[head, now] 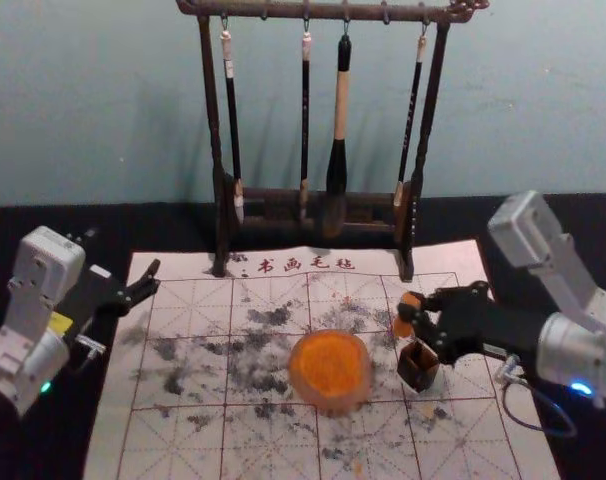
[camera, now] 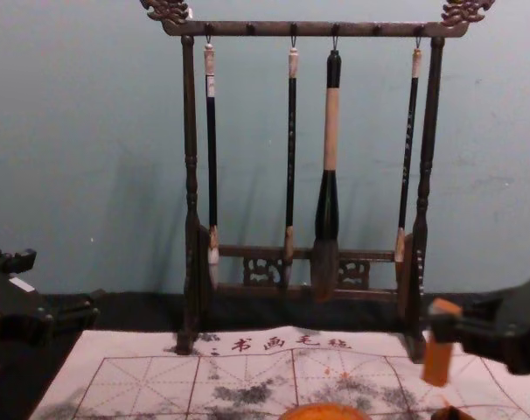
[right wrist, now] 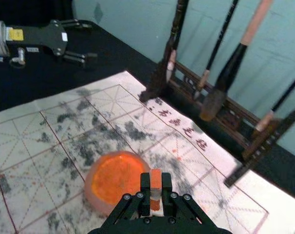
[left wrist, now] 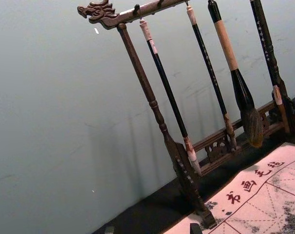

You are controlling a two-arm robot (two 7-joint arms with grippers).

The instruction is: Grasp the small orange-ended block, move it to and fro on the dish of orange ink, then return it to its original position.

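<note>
Orange-ended block (camera: 436,362), small and upright with a slight tilt, pinched at its upper part between the jaws of my right gripper (head: 409,312). These jaws are closed on it, and its lower end points down, raised over the right part of the mat (head: 188,455). Just beside and below it, on the robot's side, stands an open dark box (head: 419,368), stained orange within. To the left of the box, near but apart from it, rests the dish of orange ink (head: 330,368), a round dish with a pale rim. Between the dish and the mat's left edge runs flat gridded cloth, blotched with black; a narrower strip of grid separates dish from box.

Beyond the block, a dark wooden rack (head: 430,110) spans the far edge of the mat, its right foot standing closest to my right gripper. Four brushes (head: 340,120) hang from the bar, tips downward, the thickest right of the middle. The black table (head: 463,222) borders the mat at left, right and far side, and a blue-green wall (head: 543,110) rises behind. My left gripper (head: 151,281) hovers by the mat's far left corner, well apart from the dish, its jaws open.
</note>
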